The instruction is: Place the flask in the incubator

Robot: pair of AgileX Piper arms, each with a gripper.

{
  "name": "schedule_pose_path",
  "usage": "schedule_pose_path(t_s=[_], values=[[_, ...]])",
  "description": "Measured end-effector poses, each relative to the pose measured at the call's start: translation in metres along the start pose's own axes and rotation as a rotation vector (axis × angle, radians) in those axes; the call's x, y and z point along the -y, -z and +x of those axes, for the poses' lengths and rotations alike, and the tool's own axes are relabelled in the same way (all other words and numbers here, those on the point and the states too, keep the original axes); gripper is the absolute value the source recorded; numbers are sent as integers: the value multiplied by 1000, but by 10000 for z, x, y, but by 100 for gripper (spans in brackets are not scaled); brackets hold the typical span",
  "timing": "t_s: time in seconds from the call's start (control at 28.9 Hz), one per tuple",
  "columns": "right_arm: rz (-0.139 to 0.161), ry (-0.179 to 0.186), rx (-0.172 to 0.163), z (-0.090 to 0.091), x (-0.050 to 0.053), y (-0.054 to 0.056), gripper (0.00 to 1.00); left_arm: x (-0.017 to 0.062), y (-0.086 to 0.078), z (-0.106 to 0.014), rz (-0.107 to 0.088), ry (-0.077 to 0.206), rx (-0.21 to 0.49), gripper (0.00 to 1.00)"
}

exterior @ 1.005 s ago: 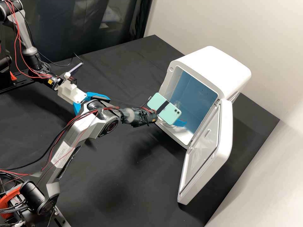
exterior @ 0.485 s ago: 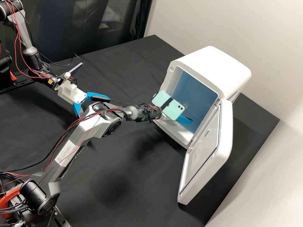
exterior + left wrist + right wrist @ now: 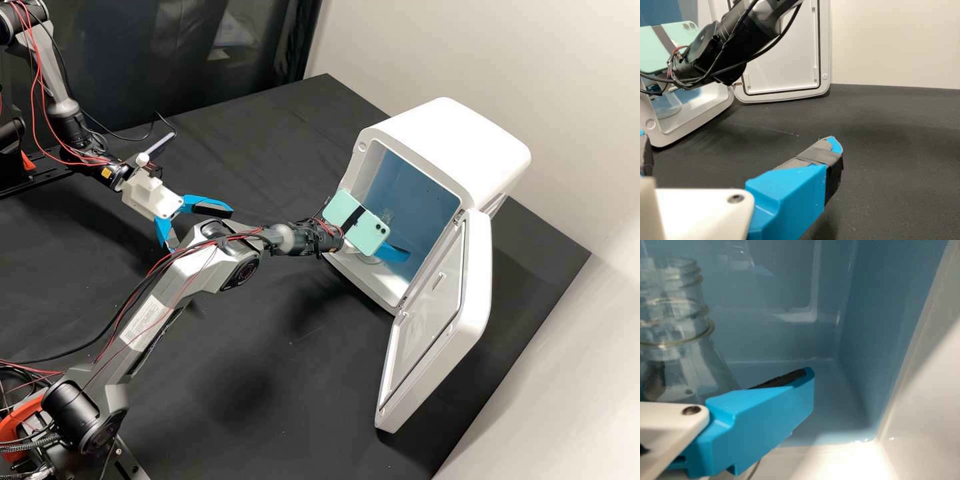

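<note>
Currently flask not held, right gripper open beside it inside incubator; liable to topple toward door at 5 o'clock if released tilted

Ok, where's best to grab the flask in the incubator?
Grip the flask by its neck, under the threaded rim, coming in level through the incubator's open front. It stands upright, the neck is straight and narrow above the flaring body, and walls close the other sides.

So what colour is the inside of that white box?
Light blue. The incubator shows its inside best in the right wrist view.
</note>
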State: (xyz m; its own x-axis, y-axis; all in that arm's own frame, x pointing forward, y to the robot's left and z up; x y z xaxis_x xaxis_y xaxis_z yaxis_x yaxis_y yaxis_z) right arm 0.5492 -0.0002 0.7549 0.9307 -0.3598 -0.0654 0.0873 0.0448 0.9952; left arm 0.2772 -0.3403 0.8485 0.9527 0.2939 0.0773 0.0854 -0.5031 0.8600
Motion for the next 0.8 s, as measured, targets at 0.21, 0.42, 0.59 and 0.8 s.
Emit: schedule_pose_path(t_s=[0.21, 0.42, 0.59, 0.8], values=[[7, 1, -6, -2, 9, -3, 100, 0, 0, 0, 0, 0, 0, 100], [52, 20, -32, -141, 21, -48, 100, 0, 0, 0, 0, 0, 0, 100], [77, 25, -53, -281, 12, -75, 100, 0, 0, 0, 0, 0, 0, 100], [90, 20, -58, -341, 39, -137, 100, 0, 0, 0, 0, 0, 0, 100]])
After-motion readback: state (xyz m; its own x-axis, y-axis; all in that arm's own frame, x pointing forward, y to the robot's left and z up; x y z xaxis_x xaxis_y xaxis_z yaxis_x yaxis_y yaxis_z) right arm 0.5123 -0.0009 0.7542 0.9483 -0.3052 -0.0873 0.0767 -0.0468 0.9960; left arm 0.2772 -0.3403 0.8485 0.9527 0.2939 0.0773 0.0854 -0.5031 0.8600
